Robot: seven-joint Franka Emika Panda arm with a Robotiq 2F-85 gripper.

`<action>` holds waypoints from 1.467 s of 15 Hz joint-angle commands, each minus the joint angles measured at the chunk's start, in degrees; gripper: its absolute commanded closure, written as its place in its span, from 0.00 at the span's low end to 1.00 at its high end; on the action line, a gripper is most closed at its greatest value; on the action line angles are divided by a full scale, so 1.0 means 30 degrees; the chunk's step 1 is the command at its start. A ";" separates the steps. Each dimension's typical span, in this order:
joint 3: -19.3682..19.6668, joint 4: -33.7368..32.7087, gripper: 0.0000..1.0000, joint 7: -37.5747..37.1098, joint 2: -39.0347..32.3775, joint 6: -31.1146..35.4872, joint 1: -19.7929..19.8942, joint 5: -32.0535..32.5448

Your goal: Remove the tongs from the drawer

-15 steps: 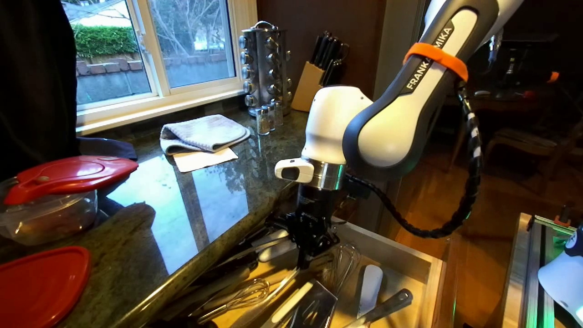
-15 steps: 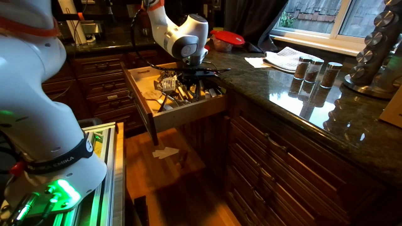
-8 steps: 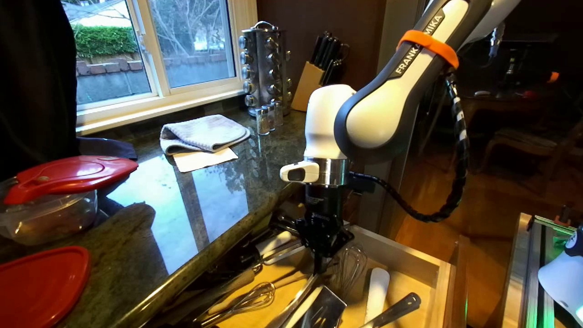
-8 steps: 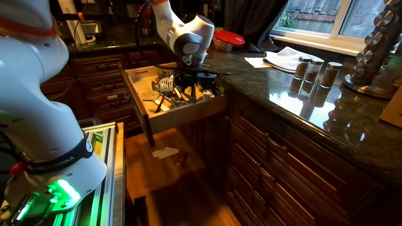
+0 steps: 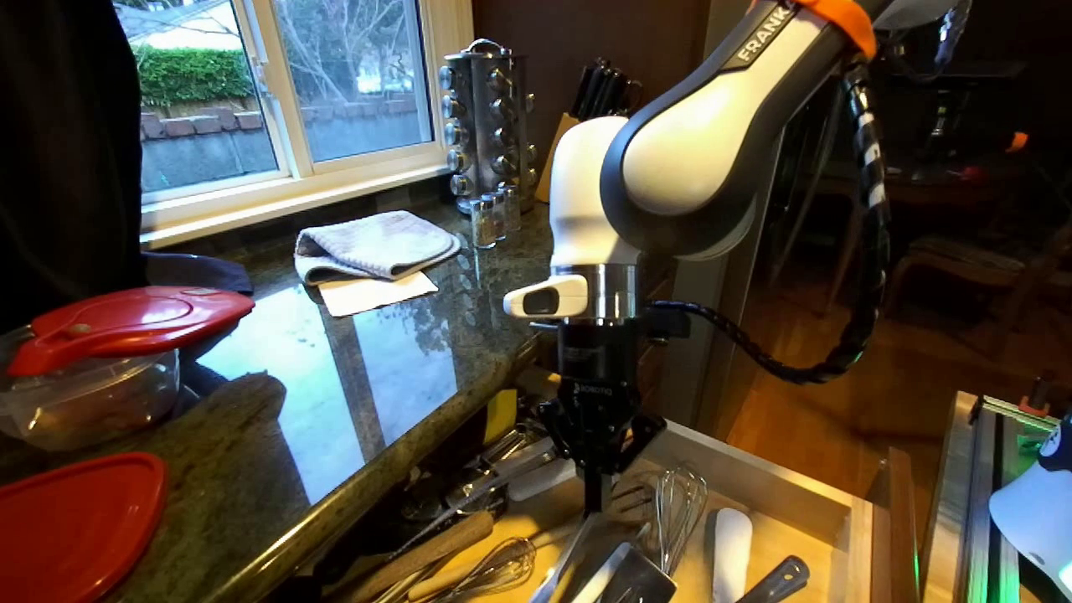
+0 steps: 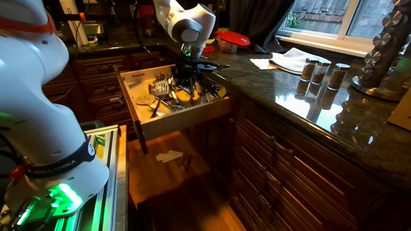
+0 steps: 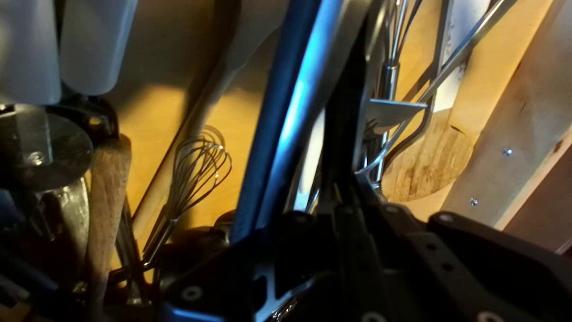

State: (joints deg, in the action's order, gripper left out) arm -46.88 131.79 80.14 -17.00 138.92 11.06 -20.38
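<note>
My gripper points down into the open drawer; in an exterior view it also shows over the drawer's middle. Its fingers are close together and appear shut on the silver tongs. One slim tongs arm runs down-left from the fingertips; a second long silver strip slants from the gripper toward the counter edge and seems to be the other arm. In the wrist view a tongs arm is large, lit blue, beside the dark fingers. The exact contact is hidden in shadow. The drawer also shows in an exterior view.
A small whisk, a larger whisk, a white spatula and a slotted turner lie around the gripper in the drawer. The stone counter overhangs the drawer's back. It bears a folded cloth and spice jars.
The arm has risen somewhat and moved outward from the counter. The drawer has slid further out with its utensils, and more of its back part shows. The fingers have stayed close together.
</note>
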 commanded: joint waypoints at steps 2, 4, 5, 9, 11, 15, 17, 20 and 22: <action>0.1148 -0.0820 0.99 0.0617 0.2214 -0.0868 -0.0912 -0.3209; 0.1902 -0.1611 0.99 0.0248 0.2613 -0.1212 -0.1345 -0.4882; 0.2330 -0.2054 0.99 0.0138 0.2748 -0.1566 -0.1609 -0.5686; 0.4981 -0.3829 0.99 -0.0871 0.3044 -0.2881 -0.3378 -0.6197; 0.6425 -0.4873 0.99 -0.1607 0.2802 -0.3818 -0.4320 -0.5170; 0.8429 -0.6811 0.99 -0.1776 0.2045 -0.5832 -0.5530 -0.3826; 0.8983 -0.7649 0.99 -0.1575 0.1630 -0.6702 -0.5766 -0.3489; 0.9513 -0.8860 0.99 -0.1008 0.0805 -0.7486 -0.5871 -0.2910; 0.9690 -0.9583 0.99 -0.0663 0.0191 -0.7596 -0.5846 -0.2637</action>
State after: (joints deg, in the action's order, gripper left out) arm -19.49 107.60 76.64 -13.03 118.74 -5.44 -29.96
